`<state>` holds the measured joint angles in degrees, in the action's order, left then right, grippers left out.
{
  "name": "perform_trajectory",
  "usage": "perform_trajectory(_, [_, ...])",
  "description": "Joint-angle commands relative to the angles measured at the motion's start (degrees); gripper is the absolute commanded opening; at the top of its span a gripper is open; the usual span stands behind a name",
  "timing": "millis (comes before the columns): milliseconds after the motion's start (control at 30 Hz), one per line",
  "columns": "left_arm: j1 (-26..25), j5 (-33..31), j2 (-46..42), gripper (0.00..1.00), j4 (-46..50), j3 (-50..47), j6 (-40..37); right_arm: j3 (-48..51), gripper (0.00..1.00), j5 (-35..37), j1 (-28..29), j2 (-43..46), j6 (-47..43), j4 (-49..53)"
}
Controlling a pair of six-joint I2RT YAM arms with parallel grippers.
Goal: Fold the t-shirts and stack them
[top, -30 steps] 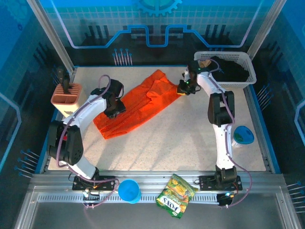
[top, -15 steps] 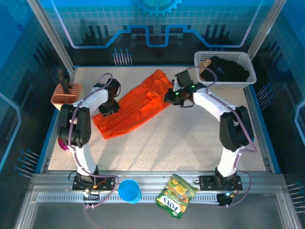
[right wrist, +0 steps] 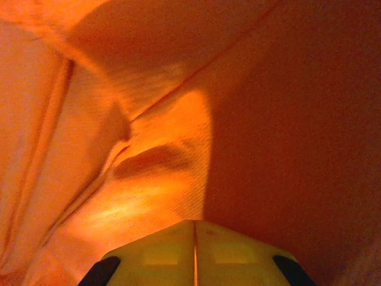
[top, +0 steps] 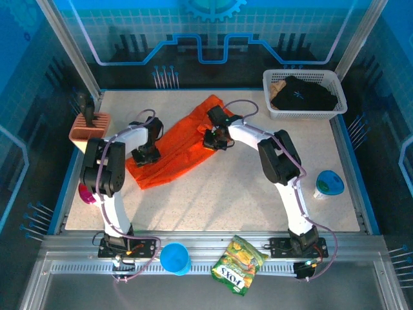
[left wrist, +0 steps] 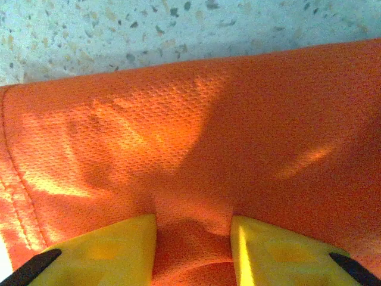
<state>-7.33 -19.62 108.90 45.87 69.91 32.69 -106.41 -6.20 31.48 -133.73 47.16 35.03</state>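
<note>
An orange t-shirt lies crumpled on a diagonal across the middle of the table. My left gripper rests on its lower left end. In the left wrist view its yellow fingers straddle a raised ridge of orange mesh cloth, and the left gripper is closing but not yet shut on it. My right gripper sits on the shirt's upper right part. In the right wrist view the right gripper has its jaws pressed together, with a fold of orange cloth running into the tips. A black t-shirt lies in the basket.
The white basket stands at the back right. A brown tool holder is at the left edge. A blue-lidded cup sits at the right. A blue cup and a snack bag lie on the front rail.
The right gripper has travelled left from the shirt's right edge, dragging that edge over onto the shirt, and has closed. The left gripper has narrowed on the cloth and shifted slightly.
</note>
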Motion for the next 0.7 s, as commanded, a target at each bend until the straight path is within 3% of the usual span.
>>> perform_trajectory(0, [-0.09, 3.62, -1.44, 0.38, 1.68, -3.42, 0.69, -6.82, 0.06, 7.14, -0.37, -4.7, -5.03, 12.6])
perform_trajectory(133, [-2.37, 7.95, -2.94, 0.38, 1.9, -6.0, 2.77, -13.2, 0.03, 10.65, -1.72, -8.07, -10.07, 19.75])
perform_trajectory(267, [-6.72, 12.15, -5.18, 0.36, 1.58, -8.63, 7.21, -14.02, 0.03, 11.36, -4.36, -8.6, -13.95, 20.35])
perform_trajectory(467, [-16.22, 19.52, -9.0, 0.36, -3.13, -11.88, 18.1, -18.75, 0.02, 8.21, -10.35, -11.41, -20.99, 21.97])
perform_trajectory(667, [-25.86, 24.3, -9.16, 0.37, -9.39, -10.42, 28.4, -31.75, 0.02, 7.73, -16.94, -17.59, -31.44, 28.4])
